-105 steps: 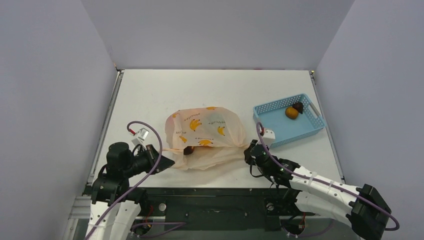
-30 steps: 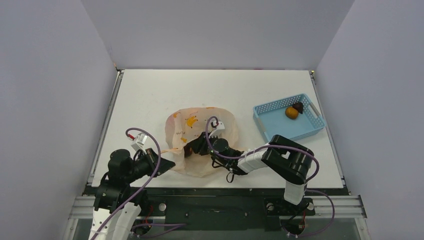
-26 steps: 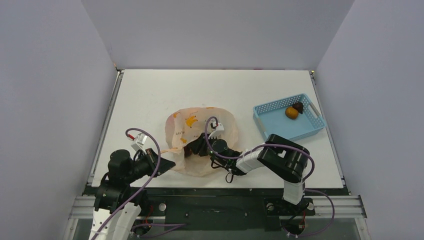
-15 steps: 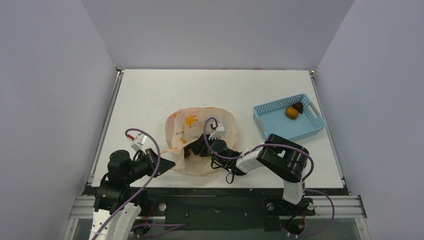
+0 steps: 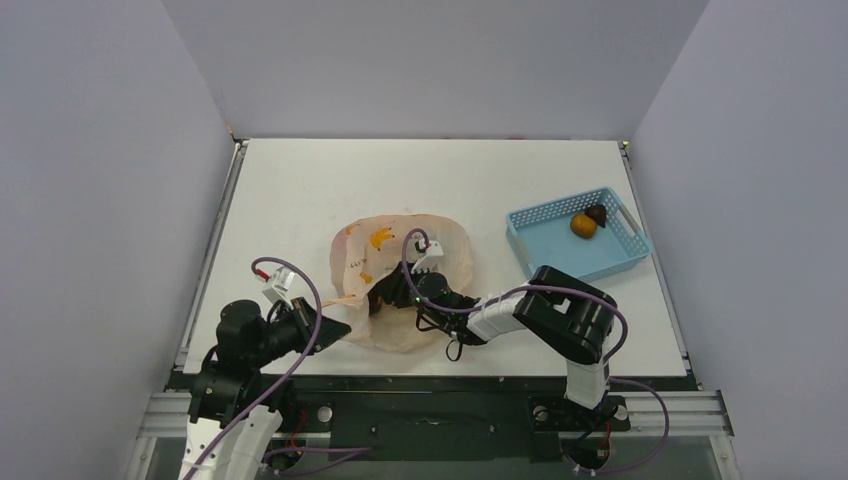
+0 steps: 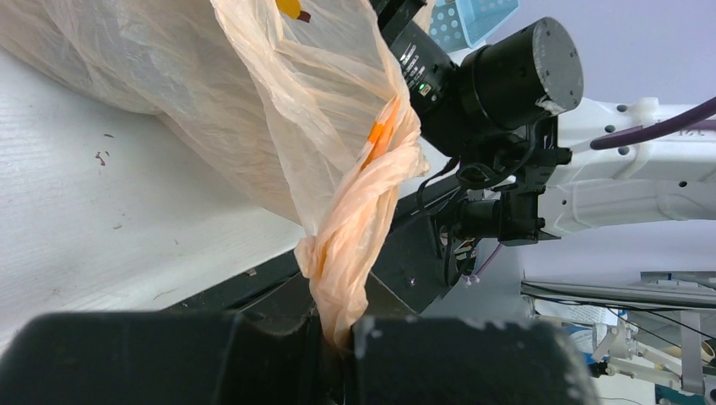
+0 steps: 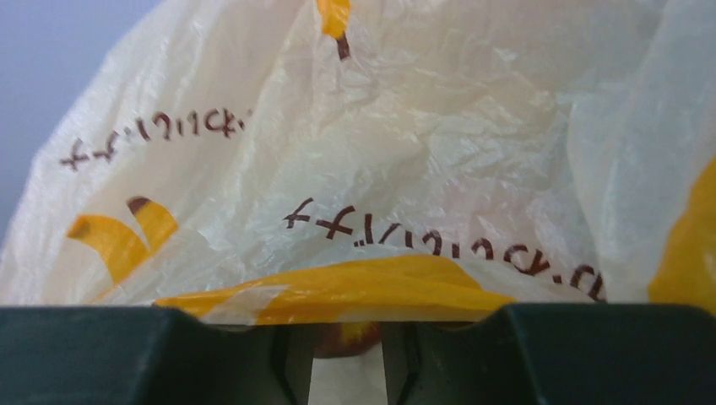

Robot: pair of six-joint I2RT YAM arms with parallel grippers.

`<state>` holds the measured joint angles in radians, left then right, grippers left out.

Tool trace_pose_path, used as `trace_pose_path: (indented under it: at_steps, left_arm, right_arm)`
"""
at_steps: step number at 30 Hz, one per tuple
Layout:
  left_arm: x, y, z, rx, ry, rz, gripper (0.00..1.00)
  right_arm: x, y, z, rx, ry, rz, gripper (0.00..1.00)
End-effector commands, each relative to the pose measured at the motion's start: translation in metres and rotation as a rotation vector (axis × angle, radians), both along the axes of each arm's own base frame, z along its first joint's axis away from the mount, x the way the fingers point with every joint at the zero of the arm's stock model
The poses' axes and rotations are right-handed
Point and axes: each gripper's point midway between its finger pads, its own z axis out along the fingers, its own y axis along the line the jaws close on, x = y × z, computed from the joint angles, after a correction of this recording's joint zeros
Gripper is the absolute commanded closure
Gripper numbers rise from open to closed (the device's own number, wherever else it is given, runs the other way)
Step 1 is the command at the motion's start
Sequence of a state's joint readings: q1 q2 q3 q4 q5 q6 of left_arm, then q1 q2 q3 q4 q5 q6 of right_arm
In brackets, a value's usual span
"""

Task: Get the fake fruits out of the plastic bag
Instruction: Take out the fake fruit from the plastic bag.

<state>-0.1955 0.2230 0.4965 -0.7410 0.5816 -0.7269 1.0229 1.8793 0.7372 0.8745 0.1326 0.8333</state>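
Extraction is the step in hand, as we judge it: one arm pins the bag while the other reaches into it.

Near the front-left corner of the tabletop [image 5: 300, 190], the left gripper [image 6: 338, 336] has its fingers clamped on the twisted loop handle [image 6: 359, 211] of the plastic bag [image 5: 380, 245], pulling the film taut toward the front edge. The bag itself lies crumpled by the middle of the front edge, its mouth turned to the front.

The right gripper [image 5: 390, 296] is pushed into that mouth from the right. In its wrist view the fingers stand apart by a narrow slot, with bag film draped across their tips. A small reddish-brown fruit [image 7: 344, 337] shows at the head of the slot. We cannot tell whether the pads touch it.

Toward the right edge sits the blue basket [image 5: 560, 252], holding an orange fruit [image 5: 583, 225] and a maroon fruit [image 5: 597, 212] side by side, well apart from the bag.

Next, we think, the right fingers need to settle around the reddish-brown fruit without trapping film, close, and draw back out of the mouth while the left grip holds the handle firm. Thin plastic caught between the pads would drag the whole bag along.
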Motion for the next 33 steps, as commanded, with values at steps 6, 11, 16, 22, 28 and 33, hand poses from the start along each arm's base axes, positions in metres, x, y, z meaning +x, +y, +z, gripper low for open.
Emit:
trace_pose_path:
  at_steps: [6,11,16,22,28,33]
  left_arm:
    - [0.000,-0.002,0.011,-0.007,-0.035,-0.014,1.00]
    - [-0.001,-0.001,0.012,-0.004,-0.031,-0.010,1.00]
    - [0.000,-0.001,0.013,0.003,-0.032,-0.013,1.00]
    - [-0.003,0.000,0.014,-0.004,-0.030,-0.005,1.00]
    - [-0.004,0.001,0.014,0.000,-0.030,-0.005,1.00]
    - [-0.003,0.003,0.014,0.012,-0.029,0.008,1.00]
  right_arm:
    - [0.018,0.020,0.022,0.057,-0.022,0.015,0.86]
    - [0.020,0.017,0.011,0.038,0.005,-0.003,0.76]
    - [0.024,0.021,0.008,0.045,0.013,-0.007,0.72]
    - [0.033,0.023,0.008,0.059,0.025,-0.033,0.71]
    - [0.043,0.022,0.010,0.052,0.031,-0.074,0.69]
    - [0.045,0.020,0.015,0.026,0.029,-0.081,0.86]
